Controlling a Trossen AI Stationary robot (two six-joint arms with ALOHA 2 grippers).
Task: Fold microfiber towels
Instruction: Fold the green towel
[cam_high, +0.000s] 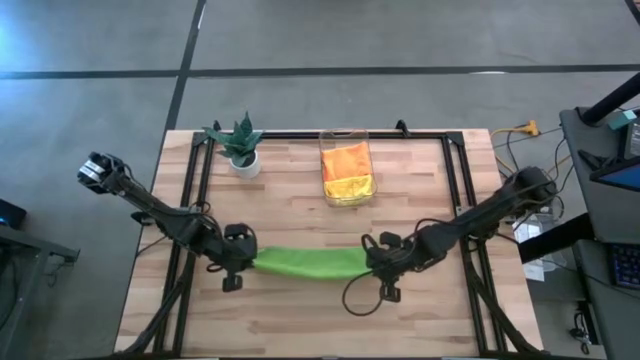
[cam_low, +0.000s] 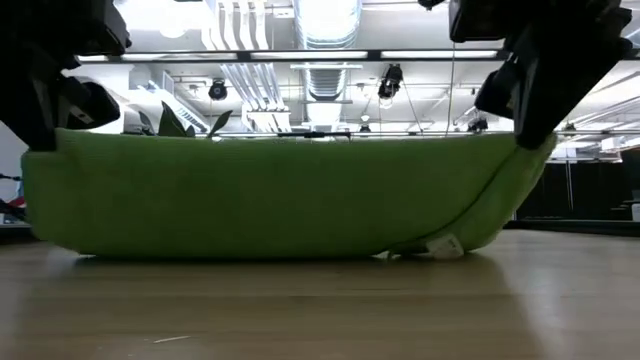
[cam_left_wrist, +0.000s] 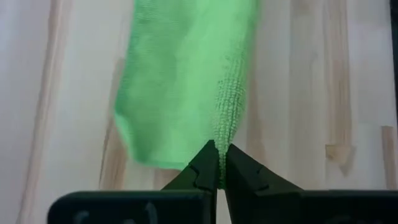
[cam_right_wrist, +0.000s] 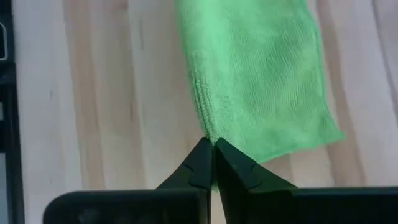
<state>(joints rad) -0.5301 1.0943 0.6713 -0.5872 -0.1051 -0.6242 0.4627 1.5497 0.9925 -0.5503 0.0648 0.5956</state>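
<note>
A lime green microfiber towel (cam_high: 308, 262) stretches left to right across the middle of the table between my two grippers. My left gripper (cam_high: 243, 262) is shut on its left end and my right gripper (cam_high: 372, 260) on its right end. The low view shows the towel (cam_low: 270, 195) hanging as a wide band, with its lower fold (cam_low: 250, 252) resting on the wood. An orange towel (cam_high: 345, 160) and a yellow towel (cam_high: 352, 186) lie in a clear bin (cam_high: 325, 150) at the back. My left gripper pinches the hemmed upper edge (cam_left_wrist: 225, 134) at the towel's left end between its two fingertips. It comes slanting down from the table's left side. The towel hangs below the hold, its lower part on the table. My right gripper pinches the hemmed upper edge (cam_right_wrist: 206, 127) at the towel's right end between its two fingertips, slanting down from the table's right side. The cloth drops from the fingers to the table, where a white tag (cam_low: 447, 245) lies.
A small potted plant (cam_high: 241, 145) stands at the far left of the table. A black frame rail (cam_high: 300, 135) runs along the far edge and down both sides. Bare wood lies in front of the towel toward the near edge.
</note>
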